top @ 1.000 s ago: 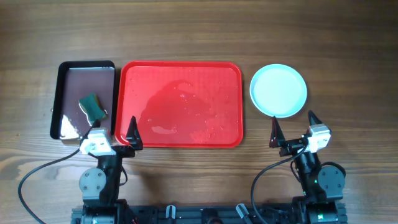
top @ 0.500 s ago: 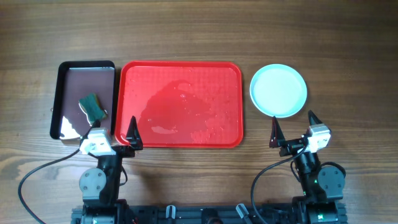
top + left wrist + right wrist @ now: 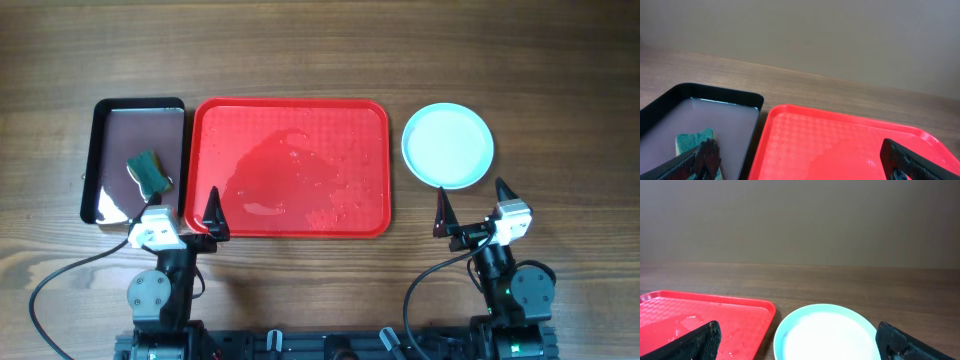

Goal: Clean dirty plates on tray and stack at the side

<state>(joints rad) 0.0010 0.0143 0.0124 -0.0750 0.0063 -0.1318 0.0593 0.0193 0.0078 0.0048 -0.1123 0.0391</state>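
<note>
The red tray [image 3: 290, 167] lies at the table's middle, wet and bare of plates; it also shows in the left wrist view [image 3: 840, 145] and the right wrist view [image 3: 705, 317]. A pale turquoise plate sits on the table right of the tray, also in the right wrist view [image 3: 827, 332]. My left gripper [image 3: 183, 208] is open and empty at the tray's near left corner. My right gripper [image 3: 470, 205] is open and empty just in front of the plate.
A black tray [image 3: 135, 160] holding brownish water and a green sponge [image 3: 150, 172] stands left of the red tray. Cables run along the near table edge by both arm bases.
</note>
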